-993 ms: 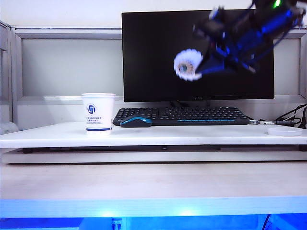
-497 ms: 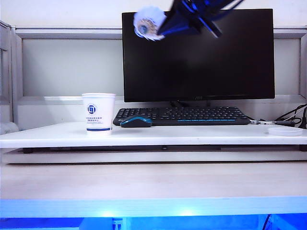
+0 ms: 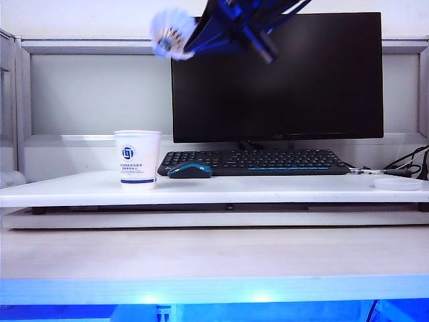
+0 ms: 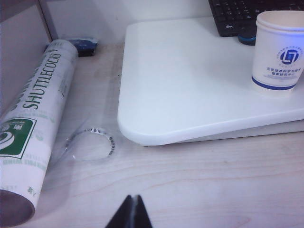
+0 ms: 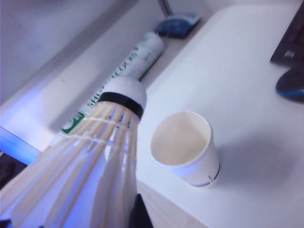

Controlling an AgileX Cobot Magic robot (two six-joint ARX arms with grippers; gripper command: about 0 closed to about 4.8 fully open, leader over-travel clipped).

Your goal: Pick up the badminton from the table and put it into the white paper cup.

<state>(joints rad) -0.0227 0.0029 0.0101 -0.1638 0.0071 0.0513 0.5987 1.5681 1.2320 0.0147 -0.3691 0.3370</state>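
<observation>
The badminton [image 3: 171, 33] hangs high in the air, up and to the right of the white paper cup [image 3: 137, 159], which stands upright on the white table [image 3: 281, 190]. My right gripper [image 3: 198, 36] is shut on its feather skirt. In the right wrist view the badminton [image 5: 97, 159] fills the foreground with its cork tip forward, one dark finger [image 5: 141, 216] shows beside the feathers, and the open, empty cup [image 5: 184, 146] lies below. My left gripper [image 4: 132, 209] is shut with nothing in it, low over the wooden desk, well apart from the cup [image 4: 279, 52].
A monitor [image 3: 278, 77], keyboard [image 3: 258, 161] and blue mouse [image 3: 190, 170] stand behind and right of the cup. A small white disc [image 3: 397, 183] lies at the table's right end. A shuttlecock tube [image 4: 38, 118] and a clear plastic ring [image 4: 90, 144] lie on the wooden desk.
My right arm has carried the badminton up and to the left, from in front of the monitor screen to above its top left corner, nearer the cup. The left gripper has stayed still.
</observation>
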